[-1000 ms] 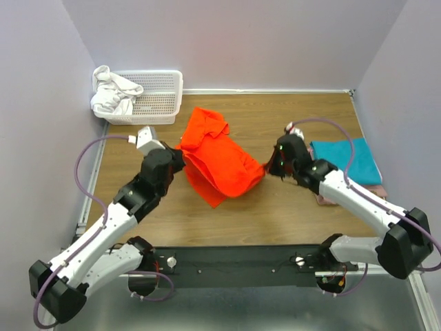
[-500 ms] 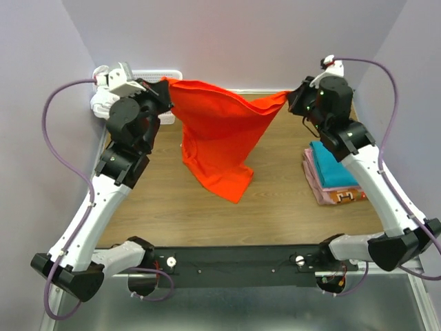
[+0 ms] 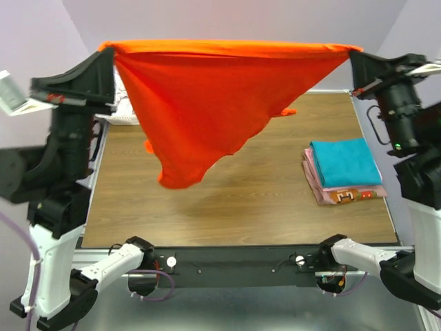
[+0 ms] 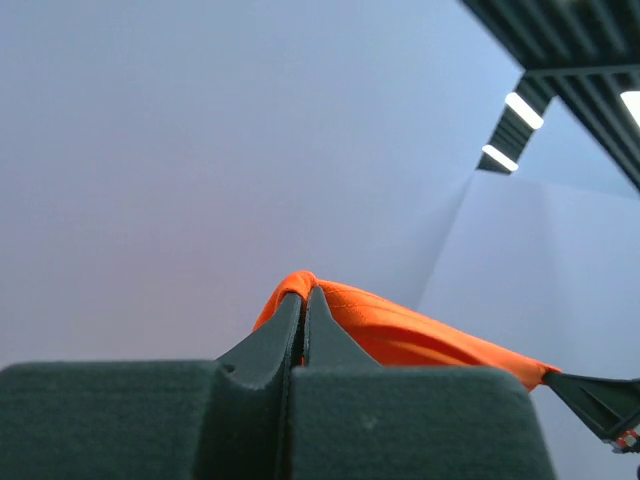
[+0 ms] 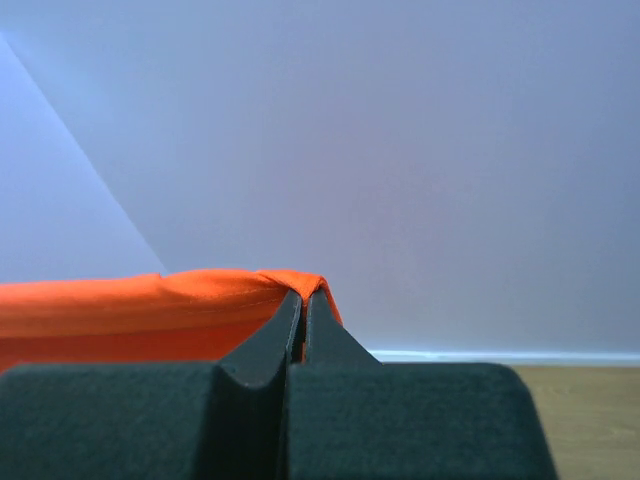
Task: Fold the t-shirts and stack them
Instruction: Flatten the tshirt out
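A bright orange t-shirt (image 3: 207,103) hangs stretched high above the table between both grippers, its lower part tapering to a point over the table's left half. My left gripper (image 3: 107,52) is shut on the shirt's left top corner. In the left wrist view the orange cloth (image 4: 400,330) bulges out past the closed left gripper (image 4: 303,292). My right gripper (image 3: 353,55) is shut on the right top corner; the cloth (image 5: 140,305) runs left from the right gripper (image 5: 303,295). A stack of folded t-shirts (image 3: 344,172), teal on top over pink and a patterned one, lies at the table's right.
A white plastic basket (image 3: 127,114) holding white cloth stands at the table's back left, mostly hidden behind the left arm and the hanging shirt. The wooden table (image 3: 241,200) has walls at the back and at both sides.
Both arms rose and spread apart, lifting the orange shirt from a crumpled heap on the table to a taut hanging sheet high above it. Both grips held throughout.
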`<state>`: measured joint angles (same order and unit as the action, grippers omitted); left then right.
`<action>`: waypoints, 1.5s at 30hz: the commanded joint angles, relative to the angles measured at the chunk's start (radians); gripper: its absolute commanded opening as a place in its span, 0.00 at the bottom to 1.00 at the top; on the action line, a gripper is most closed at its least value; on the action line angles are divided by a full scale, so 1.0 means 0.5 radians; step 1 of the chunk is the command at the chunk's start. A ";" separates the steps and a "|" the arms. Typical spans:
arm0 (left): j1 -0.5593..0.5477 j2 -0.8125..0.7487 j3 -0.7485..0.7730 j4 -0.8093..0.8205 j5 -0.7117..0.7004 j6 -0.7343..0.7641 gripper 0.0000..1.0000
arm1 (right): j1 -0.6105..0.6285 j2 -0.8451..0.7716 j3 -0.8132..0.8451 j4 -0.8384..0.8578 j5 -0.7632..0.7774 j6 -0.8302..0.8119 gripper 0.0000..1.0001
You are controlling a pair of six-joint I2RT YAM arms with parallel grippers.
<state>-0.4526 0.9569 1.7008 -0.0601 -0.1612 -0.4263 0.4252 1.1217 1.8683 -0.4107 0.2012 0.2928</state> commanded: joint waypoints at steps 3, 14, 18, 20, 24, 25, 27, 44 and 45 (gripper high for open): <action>0.009 -0.055 0.179 0.025 0.233 0.089 0.00 | -0.013 -0.013 0.199 -0.124 -0.120 -0.098 0.00; 0.012 0.239 0.142 0.025 -0.260 0.224 0.00 | -0.010 0.352 0.289 -0.127 0.361 -0.272 0.00; 0.043 0.594 0.206 0.034 -0.487 0.306 0.00 | -0.025 0.637 0.374 -0.111 0.686 -0.432 0.00; 0.089 0.721 0.298 0.025 -0.445 0.325 0.00 | -0.065 0.818 0.463 -0.105 0.711 -0.457 0.00; 0.206 1.022 0.522 -0.021 -0.304 0.328 0.00 | -0.230 1.063 0.635 -0.105 0.549 -0.402 0.00; 0.254 1.144 0.668 -0.048 -0.273 0.322 0.00 | -0.294 1.112 0.672 -0.105 0.488 -0.377 0.00; 0.304 1.319 0.932 -0.155 -0.145 0.322 0.00 | -0.371 1.213 0.806 -0.105 0.378 -0.346 0.00; 0.279 0.719 -0.278 0.067 -0.024 0.160 0.00 | -0.424 0.540 -0.359 -0.087 0.227 -0.156 0.01; 0.270 0.576 -0.439 0.107 -0.027 0.059 0.00 | -0.424 0.415 -0.498 -0.087 0.223 -0.083 0.01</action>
<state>-0.3111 1.3819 1.7527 -0.0956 -0.1806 -0.2943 0.2230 1.4425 1.8828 -0.4244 0.2947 0.1692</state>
